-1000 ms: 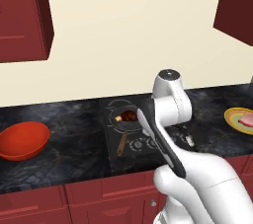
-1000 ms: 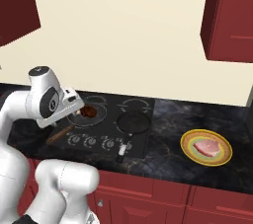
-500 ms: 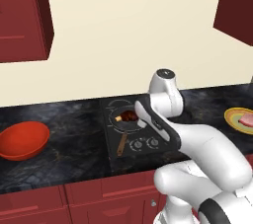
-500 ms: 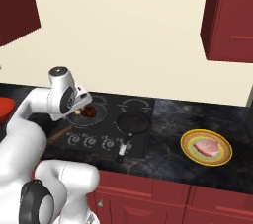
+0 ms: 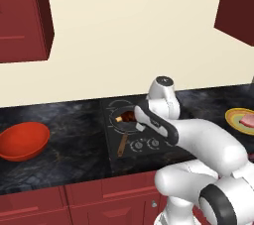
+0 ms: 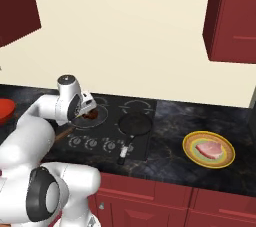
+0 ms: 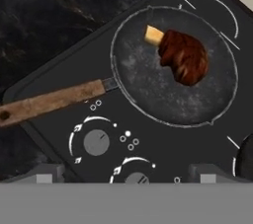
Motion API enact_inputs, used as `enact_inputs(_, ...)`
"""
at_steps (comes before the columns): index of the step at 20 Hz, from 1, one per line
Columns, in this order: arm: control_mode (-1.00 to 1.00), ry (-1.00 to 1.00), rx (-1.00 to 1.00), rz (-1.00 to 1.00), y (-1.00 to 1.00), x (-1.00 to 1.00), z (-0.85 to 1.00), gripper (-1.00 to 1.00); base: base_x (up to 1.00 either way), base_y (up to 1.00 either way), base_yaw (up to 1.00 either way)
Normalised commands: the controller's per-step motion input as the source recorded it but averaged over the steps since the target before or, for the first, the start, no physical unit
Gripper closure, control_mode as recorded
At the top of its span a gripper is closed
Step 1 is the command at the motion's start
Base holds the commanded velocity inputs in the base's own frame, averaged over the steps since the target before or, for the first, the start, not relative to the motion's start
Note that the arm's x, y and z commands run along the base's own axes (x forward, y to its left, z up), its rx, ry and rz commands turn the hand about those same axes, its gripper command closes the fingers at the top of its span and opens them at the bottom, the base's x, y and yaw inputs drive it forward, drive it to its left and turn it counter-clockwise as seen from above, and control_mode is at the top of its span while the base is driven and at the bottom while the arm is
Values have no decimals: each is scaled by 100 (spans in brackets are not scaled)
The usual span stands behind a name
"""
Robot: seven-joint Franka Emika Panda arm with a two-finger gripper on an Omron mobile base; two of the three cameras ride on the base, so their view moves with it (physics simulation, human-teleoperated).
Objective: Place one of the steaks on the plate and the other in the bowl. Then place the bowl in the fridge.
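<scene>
Fingers (image 7: 126, 171) wide above pan's steak (image 7: 184, 56)

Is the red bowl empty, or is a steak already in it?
Empty: the red bowl shows a bare inside; the brown steak lies in the frying pan.

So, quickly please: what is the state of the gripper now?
Gripper: open, holding nothing, above the frying pan with the dark brown steak.
</scene>
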Motion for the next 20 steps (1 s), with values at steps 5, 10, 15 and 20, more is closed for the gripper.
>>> enact_inputs(5, -100, 4, 9, 0, 0, 61, 0, -100, 0, 0, 0)
enact_inputs(10, -100, 5, 2, 0, 0, 65, -9, -100, 0, 0, 0)
enact_inputs(15, -100, 0, 0, 2, 0, 57, -41, -100, 0, 0, 0)
enact_inputs(20, -100, 0, 0, 2, 8, 39, -53, -100, 0, 0, 0)
